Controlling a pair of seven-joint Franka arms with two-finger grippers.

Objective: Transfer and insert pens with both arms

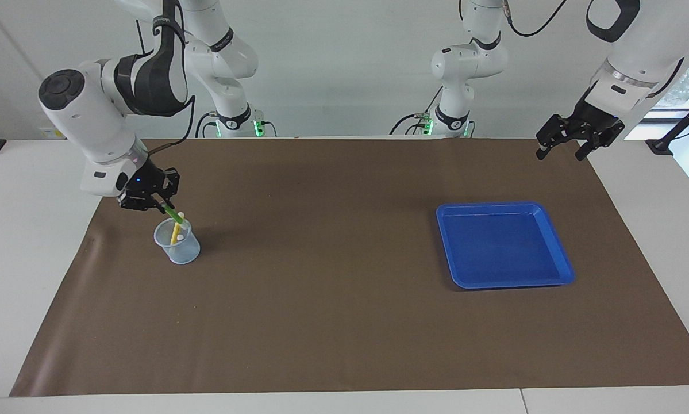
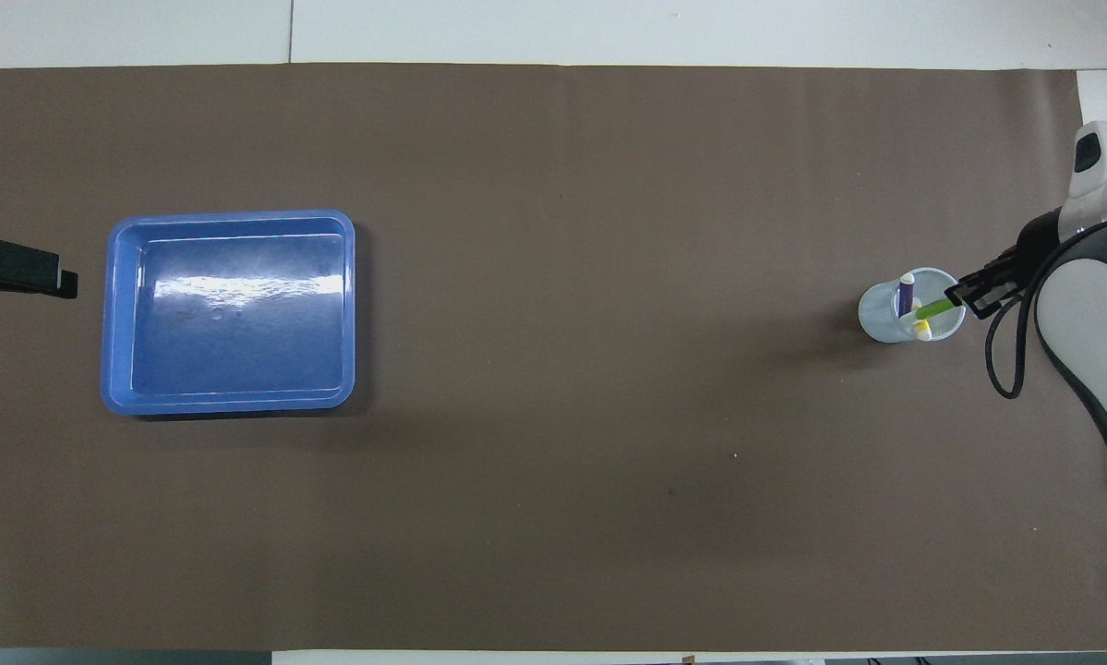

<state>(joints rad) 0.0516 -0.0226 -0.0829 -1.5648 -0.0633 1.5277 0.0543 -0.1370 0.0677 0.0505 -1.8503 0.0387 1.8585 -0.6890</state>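
With right hand [image 1: 161, 202] clamped on green pen [image 1: 172, 215], its long axis slants toward 4 o'clock into cup [image 1: 177, 241]; left hand [image 1: 571, 138] waits, fingers apart.

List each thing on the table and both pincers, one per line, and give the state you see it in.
Green pen: tilted, lower end in the cup, upper end gripped by the right pincer.
Yellow pen: standing in the cup.
Purple pen: standing in the cup.
Cup: upright, holding the pens.
Blue tray: flat on the mat, nothing in it.
Right pincer: shut on the green pen, over the cup.
Left pincer: open, raised, holding nothing.
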